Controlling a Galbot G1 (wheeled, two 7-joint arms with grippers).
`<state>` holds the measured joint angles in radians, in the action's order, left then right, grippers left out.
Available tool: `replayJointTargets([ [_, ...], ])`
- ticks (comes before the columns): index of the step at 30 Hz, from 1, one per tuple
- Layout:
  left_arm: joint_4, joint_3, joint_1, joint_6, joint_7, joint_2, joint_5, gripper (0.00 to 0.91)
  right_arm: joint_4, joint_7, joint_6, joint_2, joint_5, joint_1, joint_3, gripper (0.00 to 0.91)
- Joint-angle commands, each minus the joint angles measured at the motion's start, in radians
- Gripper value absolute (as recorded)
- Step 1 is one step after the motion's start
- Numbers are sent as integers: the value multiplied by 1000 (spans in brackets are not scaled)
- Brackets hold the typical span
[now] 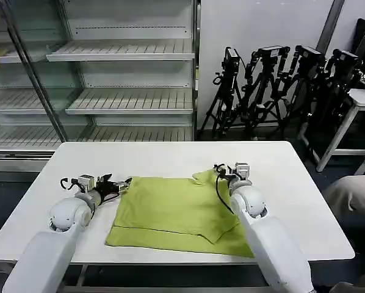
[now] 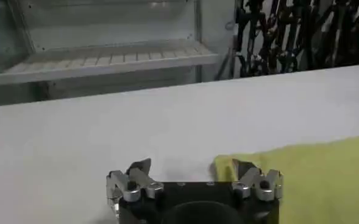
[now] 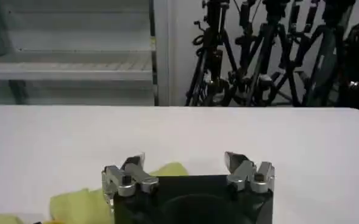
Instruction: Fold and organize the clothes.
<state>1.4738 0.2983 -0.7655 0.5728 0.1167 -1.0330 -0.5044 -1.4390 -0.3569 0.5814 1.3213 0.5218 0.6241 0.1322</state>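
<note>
Lime T-shirt (image 1: pixel 173 213) lies partly folded; left tool (image 1: pixel 122 184) and right tool (image 1: pixel 227 171) wide

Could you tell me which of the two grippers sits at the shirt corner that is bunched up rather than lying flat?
The right gripper, open at the shirt's raised, crumpled far corner; the left gripper, also open, meets a flat corner.
</note>
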Motion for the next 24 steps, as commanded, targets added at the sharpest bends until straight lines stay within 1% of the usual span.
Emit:
replayJointTargets([
  [1, -71, -25, 62, 5, 39, -6, 5, 907, 75, -1, 2, 11, 14, -41, -12, 907],
  [9, -66, -28, 54, 5, 37, -14, 11, 907, 91, 8, 2, 17, 18, -44, -12, 907],
  [13, -58, -21, 42, 5, 36, -23, 17, 907, 87, 2, 3, 17, 27, -42, -14, 907],
  [14, -58, -20, 41, 5, 36, -24, 17, 907, 84, 1, 3, 15, 31, -40, -15, 846],
  [15, -57, -20, 39, 5, 36, -26, 18, 907, 81, 0, 4, 12, 38, -38, -16, 453],
  [16, -58, -20, 39, 5, 39, -29, 20, 756, 78, 0, 4, 10, 41, -34, -18, 30],
  [17, -59, -19, 38, 5, 43, -31, 22, 232, 78, 0, 4, 10, 41, -31, -17, 0],
  [18, -59, -18, 36, 5, 51, -32, 22, 81, 77, 1, 4, 9, 40, -28, -17, 0],
  [19, -59, -19, 33, 6, 51, -33, 26, 10, 78, 4, 4, 9, 42, -23, -17, 0],
  [24, -57, -17, 30, 5, 52, -37, 28, 10, 76, 6, 4, 7, 58, -19, -15, 0],
])
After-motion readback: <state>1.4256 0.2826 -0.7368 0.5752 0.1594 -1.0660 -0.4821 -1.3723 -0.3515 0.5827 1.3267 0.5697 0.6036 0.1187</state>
